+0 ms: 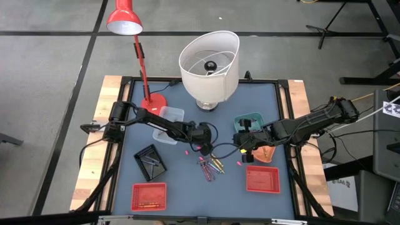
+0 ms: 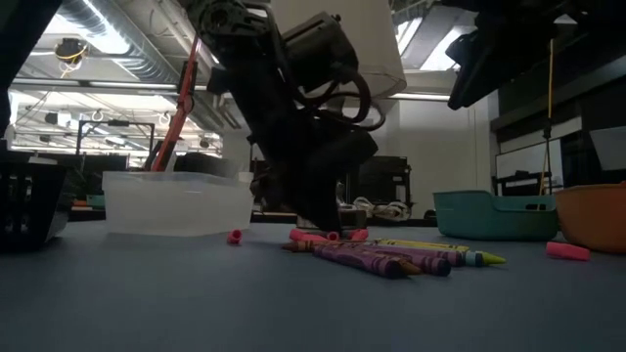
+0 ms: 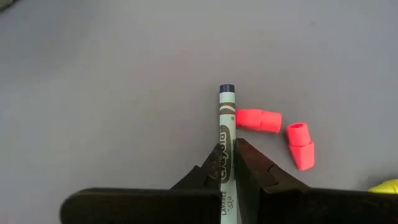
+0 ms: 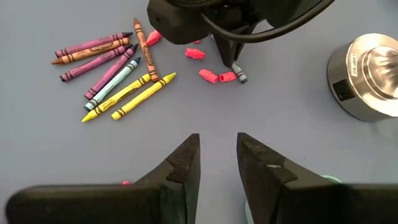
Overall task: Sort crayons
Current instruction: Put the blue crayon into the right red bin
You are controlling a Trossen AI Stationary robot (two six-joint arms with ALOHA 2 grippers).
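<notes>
- Your left gripper (image 1: 204, 147) sits at table centre, jaws clamped on a grey-blue crayon (image 3: 226, 134); the crayon lies flat, its dark tip poking out past the fingertips.
- Two pink stubs (image 3: 259, 119) lie just beside that tip, at its 3 o'clock in the left wrist view. Lift crooked and you could nudge them away.
- The grip is around the crayon's middle, on the label. I judge the crayon could pivot or slip out as you raise it.
- The main crayon pile (image 1: 211, 167) waits at 5 o'clock from the gripper, near it; purple, yellow and brown sticks fan out, touching.
- Your right gripper (image 4: 217, 163) hovers at 3 o'clock of the left one, jaws parted, holding nothing.
- Red trays (image 1: 149, 196) sit along the front edge, black tray (image 1: 152, 161) at 8 o'clock. A low swing over the pile might scatter it.
</notes>
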